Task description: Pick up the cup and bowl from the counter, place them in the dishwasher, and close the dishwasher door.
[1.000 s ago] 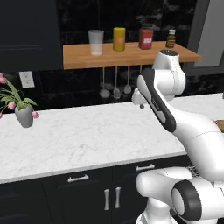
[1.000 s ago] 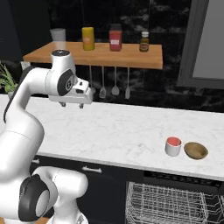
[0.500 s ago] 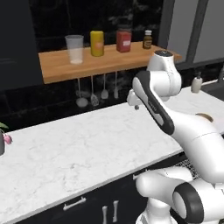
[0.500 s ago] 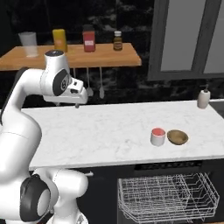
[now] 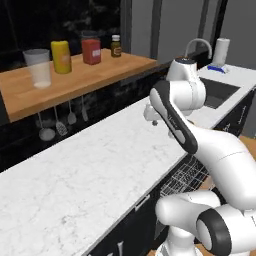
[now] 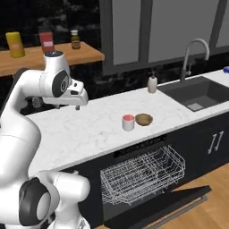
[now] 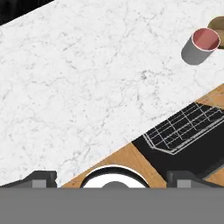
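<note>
Near the desk's front edge: cup [image 6: 128,122], upright, pink top showing, just beside bowl [image 6: 144,119]; whether touching, cannot tell. Bowl on the sink side of the cup, shallow, brown. Both well apart from the fingers [image 6: 77,106], which hang above the desk [image 6: 89,134] toward its other end, nothing between them. In the hand view, fingertips [image 7: 41,178] set wide apart at the bottom corners, spread and bare, looking down over the marble toward the front edge; cup [image 7: 200,45] at upper right, bowl [image 7: 217,25] cut off by the frame behind it.

Below the front edge, under the cup and bowl: dishwasher [image 6: 143,172] standing open, wire rack [image 6: 143,173] pulled out, no dishes visible in it. Dishwasher door [image 6: 161,206] partly lowered, slanting up and outward above the wooden floor [image 6: 210,179].

Along the desk's back edge: soap bottle [image 6: 152,83], beside the sink [image 6: 197,92] and its curved faucet [image 6: 192,58]. On the wall shelf [image 5: 75,80] above: clear glass [image 5: 38,67], yellow jar [image 5: 61,56], red jar [image 5: 91,51], small dark bottle [image 5: 116,46]. Utensils [image 5: 60,122] hung beneath the shelf.
</note>
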